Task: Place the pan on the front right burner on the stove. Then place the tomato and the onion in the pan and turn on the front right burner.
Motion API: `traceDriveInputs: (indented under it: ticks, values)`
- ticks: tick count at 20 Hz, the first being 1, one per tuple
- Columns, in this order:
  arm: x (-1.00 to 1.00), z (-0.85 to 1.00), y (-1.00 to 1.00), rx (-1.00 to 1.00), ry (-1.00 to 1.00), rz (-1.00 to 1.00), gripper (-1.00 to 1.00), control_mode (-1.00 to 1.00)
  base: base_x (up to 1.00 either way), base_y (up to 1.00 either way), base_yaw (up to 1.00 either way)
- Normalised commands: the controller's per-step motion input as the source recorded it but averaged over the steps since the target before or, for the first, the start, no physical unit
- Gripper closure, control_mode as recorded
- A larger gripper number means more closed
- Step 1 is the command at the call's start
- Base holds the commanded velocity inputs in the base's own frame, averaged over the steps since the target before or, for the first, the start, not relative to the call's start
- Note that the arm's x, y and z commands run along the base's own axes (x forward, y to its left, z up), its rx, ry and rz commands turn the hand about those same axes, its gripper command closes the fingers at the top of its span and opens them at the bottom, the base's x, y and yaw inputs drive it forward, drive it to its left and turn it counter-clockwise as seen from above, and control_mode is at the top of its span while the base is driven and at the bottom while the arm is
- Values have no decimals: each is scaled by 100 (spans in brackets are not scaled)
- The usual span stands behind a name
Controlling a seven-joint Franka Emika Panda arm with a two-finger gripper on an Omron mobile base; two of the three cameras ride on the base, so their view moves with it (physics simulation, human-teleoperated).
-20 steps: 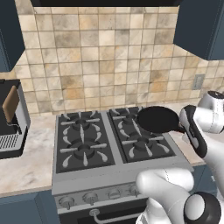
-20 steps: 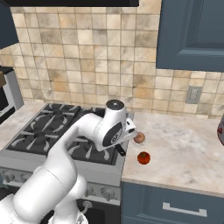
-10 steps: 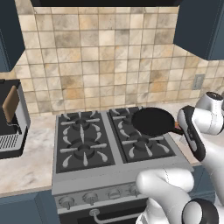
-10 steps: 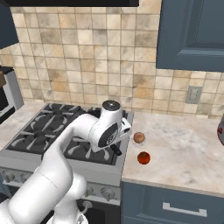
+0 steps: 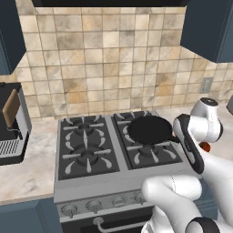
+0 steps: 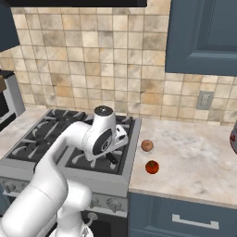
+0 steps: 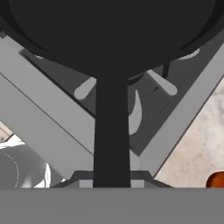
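My gripper is shut on the long handle of the black pan and holds it level above the right half of the stove. The pan hangs between the back right burner and the front right burner. In the hand view the pan's inside spreads across the top, its handle runs down into the jaws, and grate bars lie beneath. The onion and the tomato rest on the counter just right of the stove; the tomato also peeks out.
A row of silver knobs lines the stove front. A coffee machine stands on the left counter. The marble counter stretches right, with a dark object at its far edge. Blue wall cabinets hang overhead.
The arm has carried the pan leftward and toward the front, from the stove's back right edge to over the right burners. Tomato and onion have not moved.
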Motion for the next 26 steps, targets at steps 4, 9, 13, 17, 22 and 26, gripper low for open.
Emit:
traceDriveInputs:
  ticks: [4, 9, 13, 17, 22, 26]
  values:
    - [8, -31, 19, -6, 11, 2, 100, -100, 0, 0, 0]
    - [20, -20, 5, -8, 13, 2, 100, -100, 0, 0, 0]
    - [29, -6, 0, -5, 10, 1, 100, -100, 0, 0, 0]
    - [35, 0, 0, -1, 5, 2, 100, -100, 0, 0, 0]
    - [42, -4, 0, 0, 5, 2, 100, -100, 0, 0, 0]
    - [26, -24, 0, 0, 8, 3, 100, -100, 0, 0, 0]
